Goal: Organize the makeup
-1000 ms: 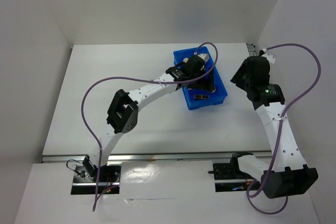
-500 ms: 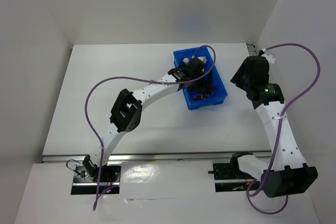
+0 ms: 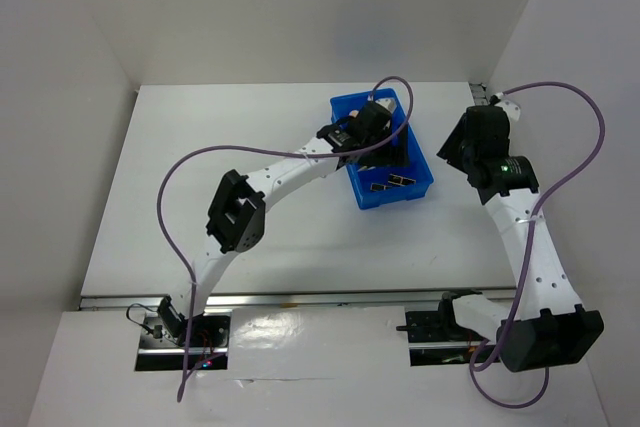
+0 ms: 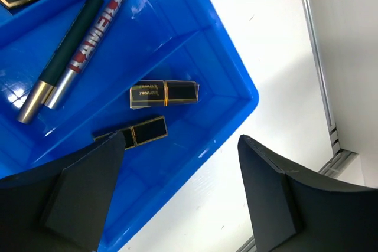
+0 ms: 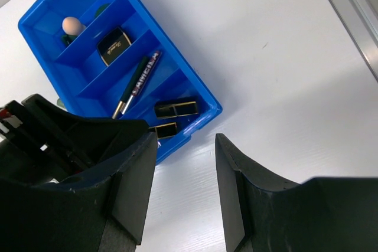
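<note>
The makeup lies in a blue compartment tray (image 3: 398, 197). In the left wrist view, two black-and-gold lipstick tubes (image 4: 164, 94) (image 4: 131, 134) lie in the end compartment. A dark green pencil and a slim silver pencil (image 4: 88, 33) lie one compartment over. My left gripper (image 4: 177, 205) hangs open above the tray's near corner (image 3: 375, 132), holding nothing. The right wrist view also shows the peach sponge (image 5: 72, 25), a dark square compact (image 5: 113, 45) and the lipstick tubes (image 5: 176, 108). My right gripper (image 5: 183, 187) is open over bare table to the right of the tray (image 3: 458, 147).
The tray's raised rim (image 4: 215, 33) and dividers stand under the left fingers. A metal rail (image 4: 322, 87) marks the table's edge. White walls close in behind and to the right of the table. The left arm's purple cable (image 3: 395, 87) loops over the tray.
My left gripper has shifted slightly toward the tray's far end, uncovering a second lipstick tube in the near compartment. The right arm has hardly moved.
</note>
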Controlling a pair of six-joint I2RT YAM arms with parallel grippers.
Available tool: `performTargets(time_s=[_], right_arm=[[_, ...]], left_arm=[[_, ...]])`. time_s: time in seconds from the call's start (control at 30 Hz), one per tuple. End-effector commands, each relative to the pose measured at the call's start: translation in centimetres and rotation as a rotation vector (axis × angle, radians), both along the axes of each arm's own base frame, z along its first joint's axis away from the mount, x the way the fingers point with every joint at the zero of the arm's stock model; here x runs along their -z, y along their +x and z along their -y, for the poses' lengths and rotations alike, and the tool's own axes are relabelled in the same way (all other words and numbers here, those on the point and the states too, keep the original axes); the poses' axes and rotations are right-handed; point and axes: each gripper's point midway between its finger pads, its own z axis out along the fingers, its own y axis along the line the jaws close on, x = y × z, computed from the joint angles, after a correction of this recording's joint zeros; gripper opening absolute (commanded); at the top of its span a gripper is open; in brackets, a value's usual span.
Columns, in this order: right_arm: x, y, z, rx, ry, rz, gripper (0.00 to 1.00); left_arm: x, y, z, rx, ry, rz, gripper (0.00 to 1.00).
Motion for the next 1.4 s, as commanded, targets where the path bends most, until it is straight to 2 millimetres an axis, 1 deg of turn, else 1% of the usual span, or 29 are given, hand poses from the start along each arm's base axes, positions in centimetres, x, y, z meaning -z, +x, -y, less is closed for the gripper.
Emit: performTargets(time_s=[0.0, 0.03, 0.07, 0.13, 0.17, 0.2, 0.23, 0.27, 0.33, 0.37, 0.4, 0.43, 0.47, 0.5, 0.53, 0.6, 0.63, 0.67, 0.7, 0.73, 0.77, 0.8, 0.83, 0.87, 0.93, 0.97, 1.1, 1.2, 1.37], right_arm=[[0.1, -0.1, 0.1, -0.005, -0.007, -0.01, 0.52], [0.1, -0.1, 0.1, -0.005, -0.007, -0.01, 0.52], [0.1, -0.1, 0.1, -0.005, -0.007, -0.01, 0.52], [0.1, -0.1, 0.1, -0.005, -0.007, -0.01, 0.52], [0.1, -0.1, 0.1, -0.005, -0.007, -0.01, 0.52], [0.1, -0.1, 0.1, -0.005, -0.007, -0.01, 0.52], [0.1, -0.1, 0.1, -0.005, -0.007, -0.01, 0.52], [0.1, -0.1, 0.1, -0.005, -0.007, -0.01, 0.52], [0.1, -0.1, 0.1, -0.01, -0.015, -0.012, 0.52], [-0.1, 0.0, 0.1, -0.01, -0.014, -0.003, 0.52], [0.2, 0.1, 0.1, -0.01, -0.015, -0.012, 0.52], [0.2, 0.1, 0.1, -0.01, -0.015, -0.012, 0.52], [0.2, 0.1, 0.1, -0.01, -0.015, -0.012, 0.52], [0.2, 0.2, -0.1, -0.018, -0.009, -0.013, 0.52], [0.4, 0.2, -0.1, -0.018, -0.009, -0.013, 0.52], [0.8, 0.4, -0.3, -0.026, -0.004, -0.024, 0.52], [0.8, 0.4, -0.3, -0.026, -0.004, -0.024, 0.52], [0.8, 0.4, -0.3, -0.026, -0.004, -0.024, 0.52], [0.8, 0.4, -0.3, -0.026, -0.004, -0.024, 0.52], [0.4, 0.5, -0.3, -0.026, -0.003, -0.015, 0.52], [0.7, 0.6, -0.3, -0.026, -0.004, -0.024, 0.52], [0.7, 0.6, -0.3, -0.026, -0.004, -0.024, 0.52], [0.7, 0.6, -0.3, -0.026, -0.004, -0.024, 0.52], [0.8, 0.5, -0.3, -0.026, -0.005, -0.033, 0.52], [0.4, 0.5, -0.3, -0.026, -0.004, -0.024, 0.52], [0.4, 0.5, -0.3, -0.026, -0.004, -0.024, 0.52], [0.8, 0.7, -0.3, -0.026, -0.005, -0.035, 0.52], [0.8, 0.7, -0.3, -0.026, -0.005, -0.035, 0.52], [1.0, 0.8, -0.3, -0.026, -0.005, -0.044, 0.52]], left_arm=[[-5.2, 0.3, 0.0, 0.01, -0.078, 0.076, 0.9], [-5.8, 0.2, -0.1, 0.01, -0.086, 0.083, 0.86], [-5.7, 0.1, -0.2, 0.01, -0.08, 0.077, 0.84], [-6.7, 1.1, -1.6, -0.045, -0.062, 0.122, 0.77], [-5.9, 1.4, -2.7, -0.074, -0.037, 0.119, 0.69], [-7.2, 2.2, -4.2, -0.104, -0.037, 0.15, 0.59], [-6.3, 2.7, -5.7, -0.143, -0.007, 0.149, 0.41], [-6.4, 3.3, -6.8, -0.169, 0.013, 0.163, 0.35], [-6.3, 5.0, -10.1, -0.258, 0.064, 0.166, 0.34], [-5.5, 5.2, -12.0, -0.314, 0.116, 0.148, 0.36], [-4.6, 6.1, -14.1, -0.362, 0.141, 0.122, 0.39], [-4.9, 6.5, -15.1, -0.384, 0.133, 0.109, 0.42], [-4.3, 6.3, -15.3, -0.364, 0.096, 0.056, 0.46], [-2.8, 6.3, -15.9, -0.36, 0.095, 0.003, 0.46], [-2.3, 7.3, -17.3, -0.38, 0.073, -0.032, 0.47], [-0.2, 7.9, -17.1, -0.357, 0.041, -0.109, 0.47], [0.2, 8.5, -17.2, -0.359, 0.037, -0.116, 0.47], [1.1, 8.3, -17.1, -0.353, 0.051, -0.142, 0.47], [0.5, 9.2, -17.0, -0.36, 0.03, -0.14, 0.49], [2.4, 9.4, -16.7, -0.353, 0.048, -0.174, 0.5], [3.3, 9.3, -16.7, -0.36, 0.06, -0.2, 0.5], [2.9, 9.9, -16.3, -0.368, 0.047, -0.198, 0.53], [4.3, 10.4, -16.7, -0.377, 0.058, -0.214, 0.56], [5.0, 10.3, -16.5, -0.379, 0.055, -0.233, 0.6], [5.1, 10.5, -16.4, -0.385, 0.05, -0.236, 0.63], [5.8, 10.8, -16.8, -0.395, 0.056, -0.246, 0.63], [7.0, 10.6, -16.6, -0.394, 0.056, -0.272, 0.64], [8.6, 10.4, -16.7, -0.411, 0.065, -0.307, 0.64], [9.4, 10.9, -16.6, -0.423, 0.056, -0.297, 0.62]])
